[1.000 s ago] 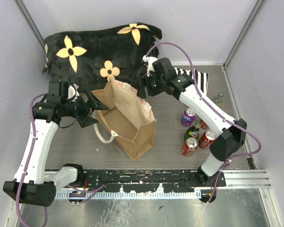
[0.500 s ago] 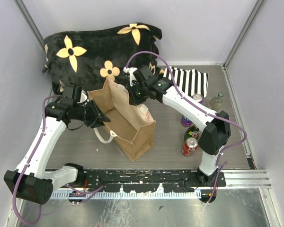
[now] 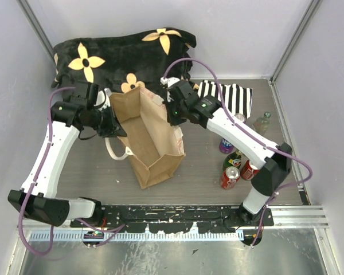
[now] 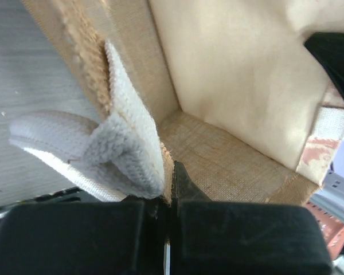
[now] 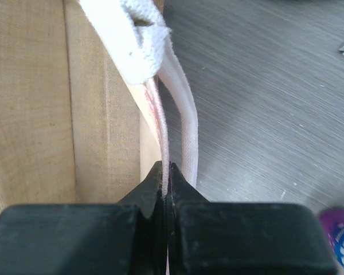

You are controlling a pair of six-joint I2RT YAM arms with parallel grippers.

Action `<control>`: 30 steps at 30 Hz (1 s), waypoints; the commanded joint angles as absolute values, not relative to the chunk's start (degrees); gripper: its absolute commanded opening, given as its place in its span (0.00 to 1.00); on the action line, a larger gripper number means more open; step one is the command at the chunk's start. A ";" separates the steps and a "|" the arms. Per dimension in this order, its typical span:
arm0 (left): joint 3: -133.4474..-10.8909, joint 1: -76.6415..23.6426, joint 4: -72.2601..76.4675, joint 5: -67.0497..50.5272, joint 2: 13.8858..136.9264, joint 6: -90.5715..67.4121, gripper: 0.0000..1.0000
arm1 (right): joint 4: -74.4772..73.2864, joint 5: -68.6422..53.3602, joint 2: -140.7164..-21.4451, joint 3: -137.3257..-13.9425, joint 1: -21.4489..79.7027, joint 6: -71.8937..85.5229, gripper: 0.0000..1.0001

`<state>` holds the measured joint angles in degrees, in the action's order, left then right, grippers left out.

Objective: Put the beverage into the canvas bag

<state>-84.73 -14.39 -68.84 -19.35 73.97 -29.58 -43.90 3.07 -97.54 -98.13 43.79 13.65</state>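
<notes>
The tan canvas bag (image 3: pixel 157 166) stands upright mid-table with its mouth spread wide. My left gripper (image 3: pixel 113 127) is shut on the bag's left rim beside a white handle (image 4: pixel 74 143); the left wrist view looks down onto the bag's bare floor (image 4: pixel 229 166). My right gripper (image 3: pixel 173 117) is shut on the pinkish right rim (image 5: pixel 159 114), next to the other white strap (image 5: pixel 183 132). Beverages stand to the bag's right: a purple can (image 3: pixel 227 143), a green bottle (image 3: pixel 234 159) and two red cans (image 3: pixel 230 177). Neither gripper holds a drink.
A black blanket with yellow flowers (image 3: pixel 120 51) lies at the back. A black-and-white striped cloth (image 3: pixel 229 96) sits behind the right arm, with a clear bottle (image 3: pixel 263 121) near the right wall. The purple can (image 5: pixel 339 238) shows at the right wrist view's corner.
Both grippers went from open to shut on opposite rims of the bag. The bag's mouth is about as open as before.
</notes>
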 commanded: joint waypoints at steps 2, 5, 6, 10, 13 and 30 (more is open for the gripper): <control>-92.90 -14.17 -75.22 -16.23 78.56 -15.75 0.00 | -49.67 14.30 -87.55 -95.01 44.25 18.87 0.01; -92.74 -14.24 -75.82 -14.32 79.29 -12.21 0.00 | -52.89 17.98 -84.66 -93.66 44.21 20.79 0.01; -92.20 -14.26 -75.82 -13.85 79.40 -10.72 0.00 | -54.04 18.84 -83.86 -93.42 44.21 21.20 0.01; -89.79 -14.34 -76.09 -12.10 79.55 -7.31 0.00 | -56.44 21.59 -80.47 -90.75 44.21 22.14 0.01; -87.75 -14.75 -74.89 -10.87 79.29 -6.31 0.00 | -56.20 22.22 -78.71 -87.68 44.18 22.25 0.01; -85.21 -24.35 -65.78 -7.42 82.95 -12.52 0.00 | -50.46 26.29 -72.95 -73.74 43.87 25.79 0.05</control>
<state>-85.17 -24.34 -71.11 -9.43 81.32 -10.83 -53.63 22.90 -74.83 -74.67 44.07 24.91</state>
